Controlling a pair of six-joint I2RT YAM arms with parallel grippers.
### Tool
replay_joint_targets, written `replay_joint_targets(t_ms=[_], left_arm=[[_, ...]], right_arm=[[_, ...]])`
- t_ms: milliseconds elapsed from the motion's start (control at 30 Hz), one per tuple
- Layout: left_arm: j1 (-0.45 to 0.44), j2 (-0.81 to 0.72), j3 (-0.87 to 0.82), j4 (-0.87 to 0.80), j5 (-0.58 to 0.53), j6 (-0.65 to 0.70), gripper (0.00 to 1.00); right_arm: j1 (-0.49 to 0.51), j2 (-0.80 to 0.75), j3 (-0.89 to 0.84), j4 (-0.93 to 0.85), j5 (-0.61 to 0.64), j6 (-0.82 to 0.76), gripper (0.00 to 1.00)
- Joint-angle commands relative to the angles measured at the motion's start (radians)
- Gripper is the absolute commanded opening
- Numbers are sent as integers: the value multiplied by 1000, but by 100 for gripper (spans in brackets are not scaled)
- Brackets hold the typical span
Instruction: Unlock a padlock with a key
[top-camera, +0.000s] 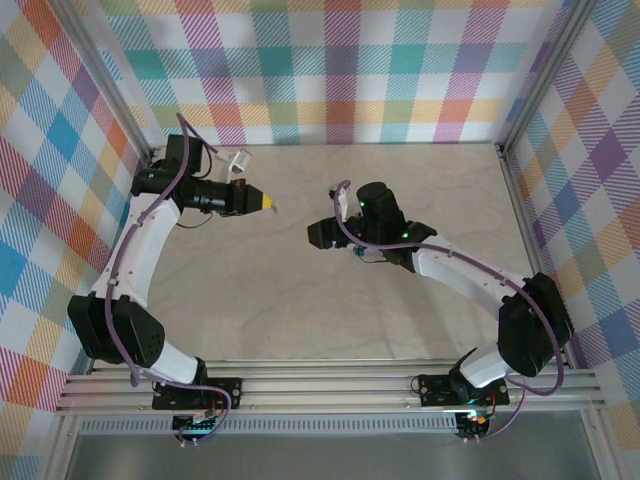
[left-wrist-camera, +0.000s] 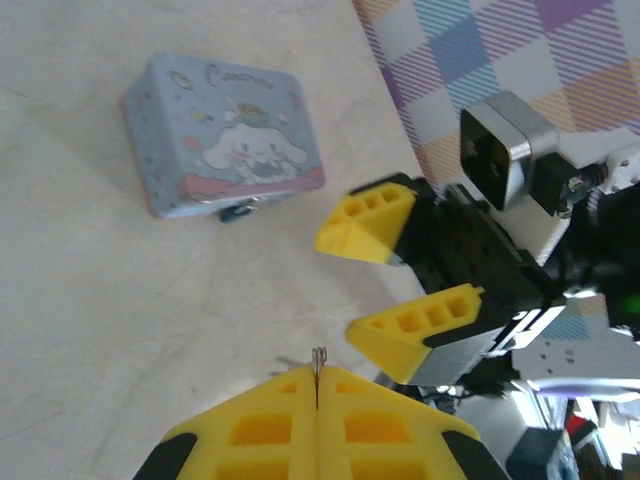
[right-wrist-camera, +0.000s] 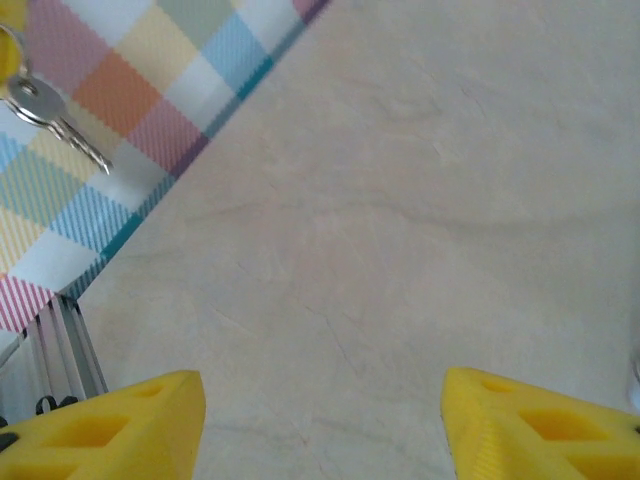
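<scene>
Table (top-camera: 300, 330): pale, marbled top. It fills the floor of the cell.
Walls (top-camera: 330, 60): pastel plaid panels on three sides, set in metal framing.
Left arm (top-camera: 135, 250): white. It rises along the left side and bends toward the middle of the table.
Right arm (top-camera: 470, 275): white. It curves in from the right, with its black wrist over the table's centre.
Box (left-wrist-camera: 225, 135): pale blue tin with a cartoon print. It lies flat on the table, beyond the left arm's fingers in the left wrist view.
Right gripper (right-wrist-camera: 322, 400): released. Its yellow fingers (right-wrist-camera: 110, 430) stand wide apart above bare table with nothing between them. It is near the box, not touching it.
Left gripper (left-wrist-camera: 316, 385): clenched, with its yellow fingers pressed together on the key. It points toward the right gripper.
Key (right-wrist-camera: 45, 108): thin grey metal. It sticks out of the left gripper's tip, in the air and clear of the table.
Padlock (left-wrist-camera: 237, 212): tiny and dark blue, on the table against the box's lower edge. It is too small to tell how its shackle stands. It is well apart from the key.
</scene>
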Motion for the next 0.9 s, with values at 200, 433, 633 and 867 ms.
replay_joint_targets(t_ms=[200, 433, 633, 867], left_arm=[[-67, -34, 21, -17, 38, -91, 0], [-80, -52, 31, -32, 43, -109, 0], [-81, -54, 31, -43, 19, -107, 0], [-81, -55, 18, -47, 10, -106, 0]], right_arm=[[77, 93, 69, 245, -87, -224, 64], [103, 136, 88, 323, -112, -285, 56], [108, 137, 65, 391, -144, -307, 37], [108, 110, 91, 273, -146, -325, 6]])
